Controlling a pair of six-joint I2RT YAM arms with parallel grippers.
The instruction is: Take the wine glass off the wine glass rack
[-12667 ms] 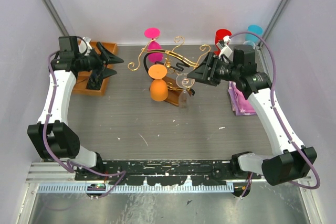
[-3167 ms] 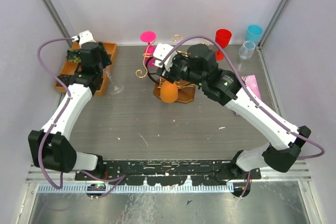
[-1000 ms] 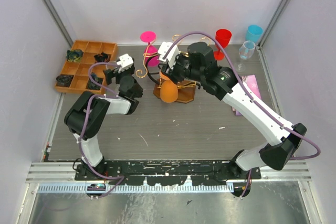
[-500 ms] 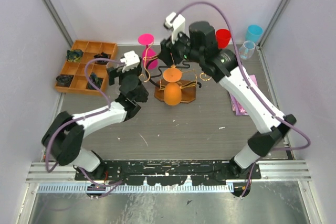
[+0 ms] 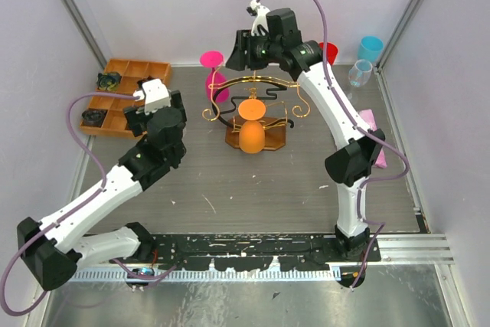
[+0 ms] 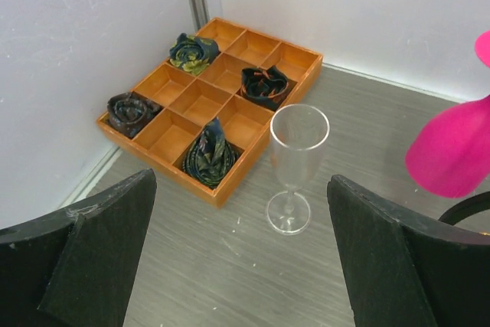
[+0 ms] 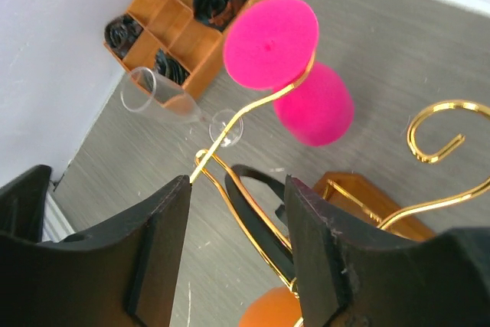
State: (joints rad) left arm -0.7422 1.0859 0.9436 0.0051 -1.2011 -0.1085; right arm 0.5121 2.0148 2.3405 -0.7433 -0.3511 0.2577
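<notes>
Left arm reaches from the near edge over the grey counter (image 5: pixel 253 181) toward the far left. Left gripper (image 6: pixel 241 189) jaws at full spread, nothing between them. Just beyond them a clear flute (image 6: pixel 296 160) stands upright on the counter, off the rack, just beside the near right edge of the compartmented wooden tray (image 6: pixel 200 101); cannot tell if it touches the tray. The tray sits in the far left corner. Four of its compartments each hold a rolled dark cloth (image 6: pixel 208 155); the other compartments are bare.

Mid counter: the wine glass rack (image 5: pixel 276 137), gold scrolled wire on a dark wooden base. An orange wine glass (image 5: pixel 251 134) hangs upside down at its near side. A pink wine glass (image 7: pixel 312 105) hangs upside down at its far left side, foot up in a gold hook, bowl below.

Right arm stretches up and over the rack from the right. Right gripper (image 7: pixel 237 189) hangs above the rack's left part, pointing mostly sideways. Jaws partly apart, gripping nothing. The rack's black ring (image 7: pixel 243 201) and a gold wire show in the gap between them; contact cannot be told. The pink glass lies just beyond the jaw tips.

Far right by the back wall: a red cup (image 5: pixel 331 50), a blue cup (image 5: pixel 371 47) and a small clear stemmed glass (image 5: pixel 358 74), all upright. A pink packet (image 5: pixel 374 124) lies near the right wall, partly behind the right arm.
</notes>
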